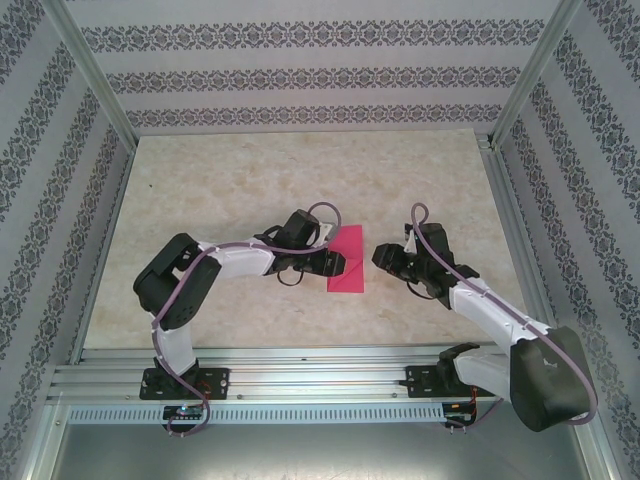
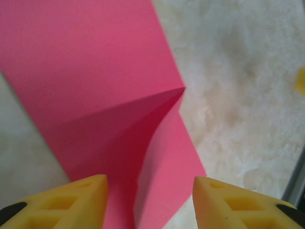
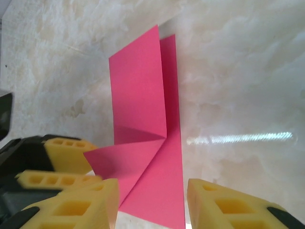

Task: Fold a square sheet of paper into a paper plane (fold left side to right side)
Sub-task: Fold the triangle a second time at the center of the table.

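Pink paper (image 1: 347, 259), partly folded, is laid on the marbled table (image 1: 230, 180) between the left fingers (image 2: 81, 202) and right fingers (image 3: 83, 205); both pairs are spread apart, nothing gripped. Patterned walls (image 1: 300, 40) are seen around.

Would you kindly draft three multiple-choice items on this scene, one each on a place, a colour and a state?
1. Where does the pink sheet of paper lie?
A. On the table, between the left tool and the right tool.
B. At the far left corner.
C. On an arm's base.

2. What colour are the tools' fingers?
A. Blue.
B. Green.
C. Yellow.

3. What state is the paper in?
A. Flat and unfolded.
B. Folded, with creases.
C. Crumpled into a ball.

Answers:
1 A, the top view shows it lying between both tools.
2 C, both wrist views show yellow fingers.
3 B, the wrist views show a diagonal flap and creases.
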Controlling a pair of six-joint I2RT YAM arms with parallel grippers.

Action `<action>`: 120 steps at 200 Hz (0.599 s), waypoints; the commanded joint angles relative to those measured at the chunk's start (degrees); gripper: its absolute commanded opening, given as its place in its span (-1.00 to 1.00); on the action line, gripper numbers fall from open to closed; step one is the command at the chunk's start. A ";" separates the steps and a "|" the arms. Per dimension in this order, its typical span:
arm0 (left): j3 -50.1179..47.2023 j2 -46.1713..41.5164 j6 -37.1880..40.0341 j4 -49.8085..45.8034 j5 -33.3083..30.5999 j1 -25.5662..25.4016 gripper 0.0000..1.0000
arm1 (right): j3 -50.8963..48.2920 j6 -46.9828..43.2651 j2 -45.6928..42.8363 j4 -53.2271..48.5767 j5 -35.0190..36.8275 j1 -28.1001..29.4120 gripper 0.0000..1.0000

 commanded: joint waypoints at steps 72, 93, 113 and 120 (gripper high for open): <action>-2.94 -0.28 -2.25 6.43 2.26 2.72 -0.79 | -4.78 7.27 10.10 22.60 -8.23 3.05 -0.20; -3.22 -0.46 -2.21 6.55 2.30 2.72 -0.80 | -3.55 9.10 14.34 27.13 -8.53 4.01 -0.17; -3.33 -0.28 -2.21 6.81 2.39 2.71 -0.80 | -1.73 10.55 18.13 29.73 -9.10 4.95 -0.14; -3.25 -0.20 -2.23 6.90 2.59 2.72 -0.80 | -1.15 11.07 19.28 30.59 -9.12 5.30 -0.13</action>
